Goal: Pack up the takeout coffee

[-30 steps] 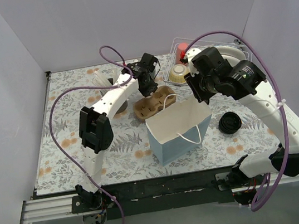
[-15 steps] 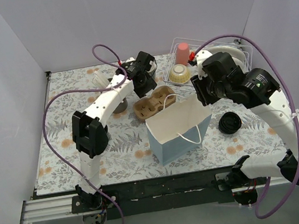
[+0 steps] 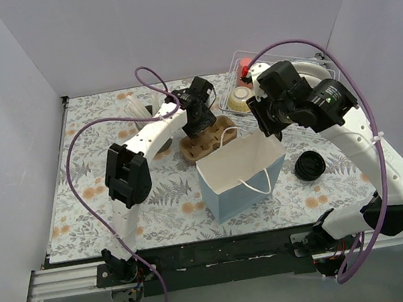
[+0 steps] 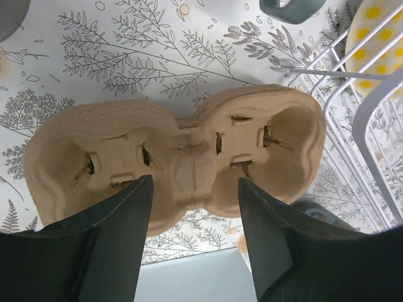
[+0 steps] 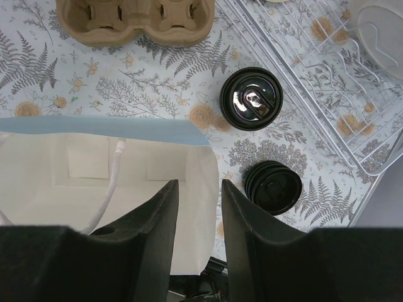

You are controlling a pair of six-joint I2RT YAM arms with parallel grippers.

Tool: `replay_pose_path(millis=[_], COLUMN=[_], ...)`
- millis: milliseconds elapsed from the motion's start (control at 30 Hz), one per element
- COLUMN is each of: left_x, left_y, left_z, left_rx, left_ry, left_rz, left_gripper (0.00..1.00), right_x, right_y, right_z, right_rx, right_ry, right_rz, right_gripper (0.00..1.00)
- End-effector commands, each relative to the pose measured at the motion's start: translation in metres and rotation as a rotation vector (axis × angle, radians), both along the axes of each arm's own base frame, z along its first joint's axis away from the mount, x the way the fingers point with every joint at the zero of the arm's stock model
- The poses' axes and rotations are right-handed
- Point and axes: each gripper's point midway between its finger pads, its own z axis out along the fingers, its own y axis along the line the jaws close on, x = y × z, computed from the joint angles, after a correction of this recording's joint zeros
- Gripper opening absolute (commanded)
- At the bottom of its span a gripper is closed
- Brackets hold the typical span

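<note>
One takeout coffee cup (image 5: 251,99), black with a black lid, stands on the table between the paper bag (image 5: 94,189) and the wire rack (image 5: 315,69). The top view hides it under my right arm. My right gripper (image 5: 198,185) hangs open over the bag's right edge (image 3: 278,156) with nothing between its fingers. A stack of black lids (image 5: 273,187) lies right of the bag (image 3: 242,171). My left gripper (image 4: 194,189) is open just above the middle of the empty cardboard cup carrier (image 4: 176,157), which rests on the table behind the bag (image 3: 200,143).
A wire dish rack (image 3: 326,71) at the back right holds a yellow dotted bowl (image 3: 240,98) and a red cup (image 3: 246,64). A grey-green mug (image 4: 293,7) stands behind the carrier. White walls close in the floral table (image 3: 100,181) on three sides.
My left gripper's jaws have spread apart and it has come down closer over the carrier. The right arm swayed to the right and came back over the bag.
</note>
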Motion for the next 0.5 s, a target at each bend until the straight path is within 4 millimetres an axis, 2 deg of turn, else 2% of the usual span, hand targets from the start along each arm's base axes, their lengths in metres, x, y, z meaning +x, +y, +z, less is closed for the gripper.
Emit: replay_pose_path(millis=[0, 300, 467], left_x=[-0.003, -0.011, -0.007], left_y=[-0.003, -0.011, -0.015], left_z=[-0.015, -0.039, -0.041], left_rx=[0.012, -0.011, -0.023], left_ry=[0.026, 0.071, 0.059], left_rz=[0.006, 0.013, 0.012], left_gripper=[0.56, 0.57, 0.50], right_x=[0.000, 0.000, -0.002], right_y=[0.000, -0.001, -0.004], right_z=[0.013, 0.015, 0.014], right_rx=[0.028, 0.029, 0.022], right_ry=[-0.026, -0.033, -0.034], right_rz=[0.001, -0.002, -0.005], right_gripper=[0.41, 0.41, 0.41])
